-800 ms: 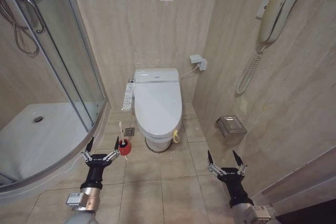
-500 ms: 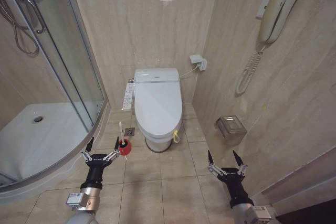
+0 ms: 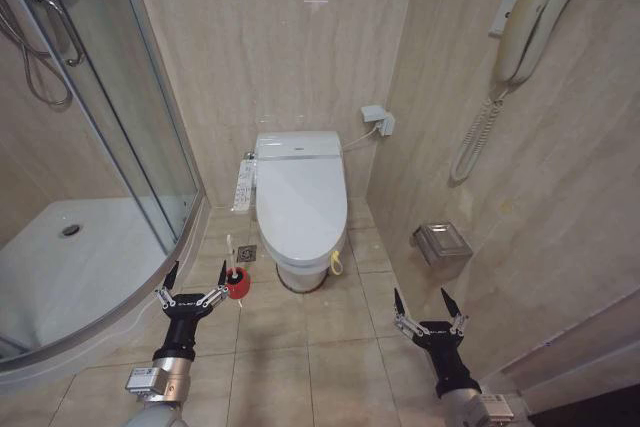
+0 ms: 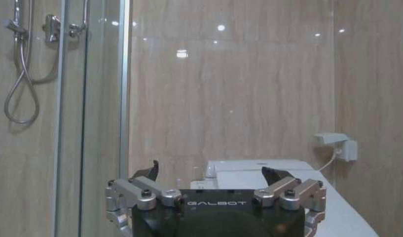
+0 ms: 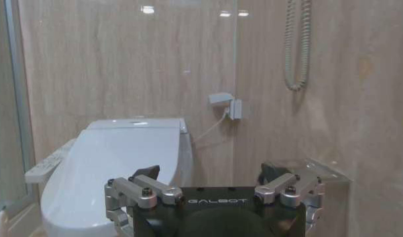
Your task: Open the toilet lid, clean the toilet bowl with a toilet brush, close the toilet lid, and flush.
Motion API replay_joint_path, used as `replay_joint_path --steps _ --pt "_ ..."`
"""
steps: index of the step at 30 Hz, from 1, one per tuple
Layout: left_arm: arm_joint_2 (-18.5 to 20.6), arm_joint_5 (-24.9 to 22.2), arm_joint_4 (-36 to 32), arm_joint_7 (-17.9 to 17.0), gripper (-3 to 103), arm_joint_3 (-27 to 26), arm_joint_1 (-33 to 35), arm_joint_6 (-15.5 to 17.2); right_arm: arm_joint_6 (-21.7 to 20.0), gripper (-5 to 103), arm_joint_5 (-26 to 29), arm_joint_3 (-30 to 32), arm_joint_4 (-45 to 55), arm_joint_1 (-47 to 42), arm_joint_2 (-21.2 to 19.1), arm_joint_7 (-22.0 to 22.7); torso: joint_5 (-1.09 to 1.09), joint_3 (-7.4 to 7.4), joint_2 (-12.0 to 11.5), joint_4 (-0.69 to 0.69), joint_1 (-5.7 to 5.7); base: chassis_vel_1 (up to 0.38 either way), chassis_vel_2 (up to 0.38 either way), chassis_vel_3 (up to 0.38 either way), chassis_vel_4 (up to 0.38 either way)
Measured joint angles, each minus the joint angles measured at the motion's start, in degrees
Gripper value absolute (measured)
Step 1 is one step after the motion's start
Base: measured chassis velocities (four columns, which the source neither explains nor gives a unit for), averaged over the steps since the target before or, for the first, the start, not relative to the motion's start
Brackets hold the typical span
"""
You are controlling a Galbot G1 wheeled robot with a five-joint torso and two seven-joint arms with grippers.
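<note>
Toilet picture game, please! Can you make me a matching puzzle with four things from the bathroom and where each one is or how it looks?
Things:
1. toilet lid
2. brush
3. left claw
4. phone

Descriptions:
A. hanging on the wall to the robot's right
B. shut down flat, with a yellow loop at its front edge
C. open, held level in the air, well above the floor
D. standing in a red holder on the floor beside the toilet

Pairs: 1-B, 2-D, 3-C, 4-A
</note>
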Motion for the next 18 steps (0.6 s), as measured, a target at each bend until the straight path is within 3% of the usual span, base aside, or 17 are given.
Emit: replay_joint_path --steps 10,12,14,17,18 --pt "0.0 0.0 0.0 0.0 100 0.0 0.0 0.0 1.0 100 0.0 0.7 -1.7 2.1 0.0 1.4 0.01 0.02 0.0 0.03 0.04 -0.186 0.235 0.190 -0.234" --pt "0.0 0.0 0.0 0.0 100 0.0 0.0 0.0 1.3 100 -0.3 1.1 -2.0 2.7 0.0 2.0 -0.01 0.02 0.0 -0.02 0.05 -0.253 0.241 0.228 -0.254" --pt "0.0 0.0 0.0 0.0 100 0.0 0.0 0.0 1.5 100 -0.4 1.2 -2.3 2.8 0.0 2.0 0.05 0.02 0.0 0.04 0.07 -0.238 0.207 0.204 -0.244" --pt "0.0 0.0 0.0 0.0 100 0.0 -0.1 0.0 1.8 100 -0.5 1.4 -2.7 3.0 0.0 2.0 -0.03 0.03 0.0 -0.03 0.08 -0.118 0.149 0.066 -0.133" --pt "0.0 0.0 0.0 0.0 100 0.0 0.0 0.0 1.9 100 -0.6 1.4 -2.9 3.0 0.0 2.0 0.00 0.03 0.0 0.03 0.08 -0.096 0.120 0.022 -0.044"
